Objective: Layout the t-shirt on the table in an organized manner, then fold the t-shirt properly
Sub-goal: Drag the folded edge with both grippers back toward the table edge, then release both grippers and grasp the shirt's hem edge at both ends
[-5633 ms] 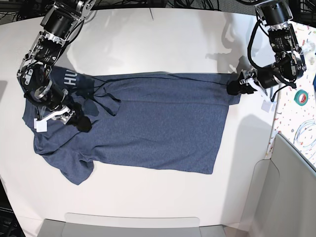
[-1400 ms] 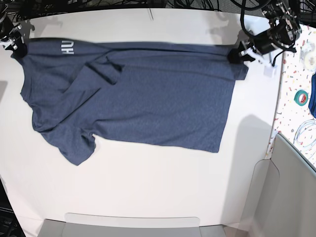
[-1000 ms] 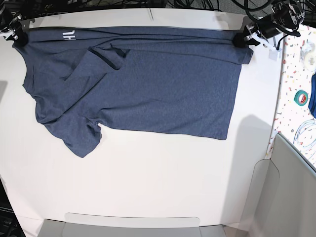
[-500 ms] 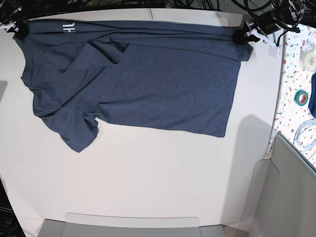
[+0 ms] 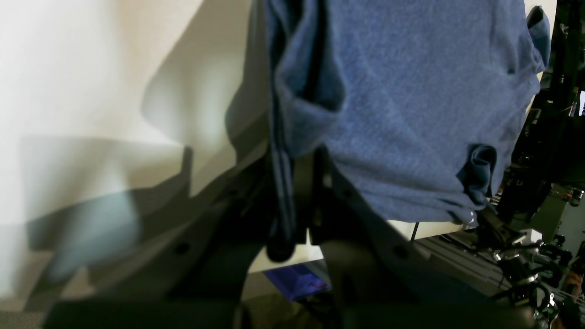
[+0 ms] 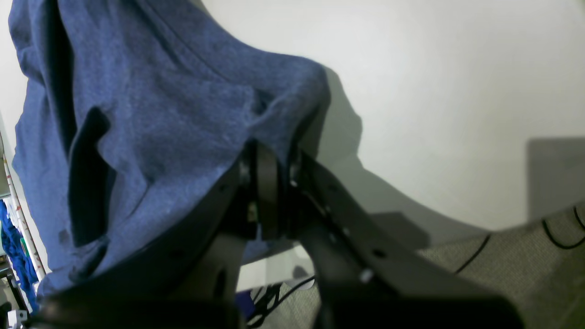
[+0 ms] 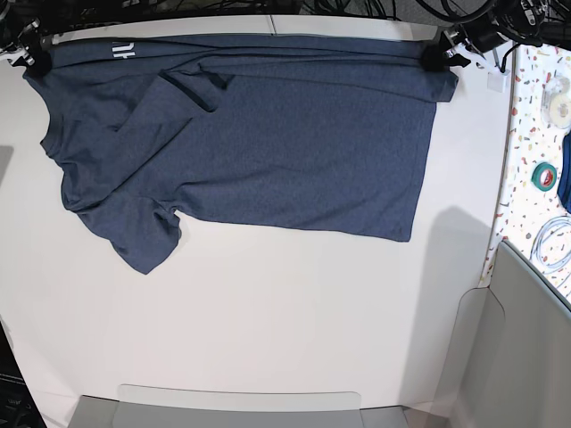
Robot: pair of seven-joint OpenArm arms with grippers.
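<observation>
white lettering (image 7: 124, 49) half folded under

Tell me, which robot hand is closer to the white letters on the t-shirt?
The right hand. It grips the t-shirt at the far corner right beside the white letters. The left hand grips the opposite far corner, across the whole shirt.

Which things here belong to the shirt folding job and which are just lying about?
Job: t-shirt; table; left gripper and right gripper, each shut on a far corner of the shirt.

Lying about: green tape roll; white cable coil; blue cloth, all on the speckled side surface.
</observation>
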